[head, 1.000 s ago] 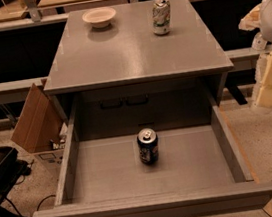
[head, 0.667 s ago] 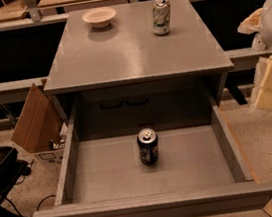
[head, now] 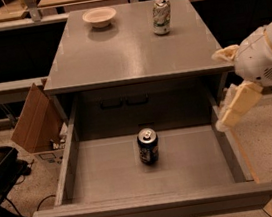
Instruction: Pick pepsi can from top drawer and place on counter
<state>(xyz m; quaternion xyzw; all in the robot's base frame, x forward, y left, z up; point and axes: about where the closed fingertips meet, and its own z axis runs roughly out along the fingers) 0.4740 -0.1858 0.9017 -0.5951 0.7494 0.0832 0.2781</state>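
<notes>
While the top drawer [head: 72, 155] stood open, pepsi can [head: 148, 146]: upright mid-floor.
Gripper [head: 237, 104]: hung at the can's 3 o'clock, by the drawer wall; it was open and empty.

The flat, glossy grey square counter [head: 123, 56] carries a shallow cream bowl [head: 99, 17] at rear left and an upright pale white-green can [head: 162, 16] at rear right, well apart. The gripper [head: 231, 113] hangs just below its front right corner.
</notes>
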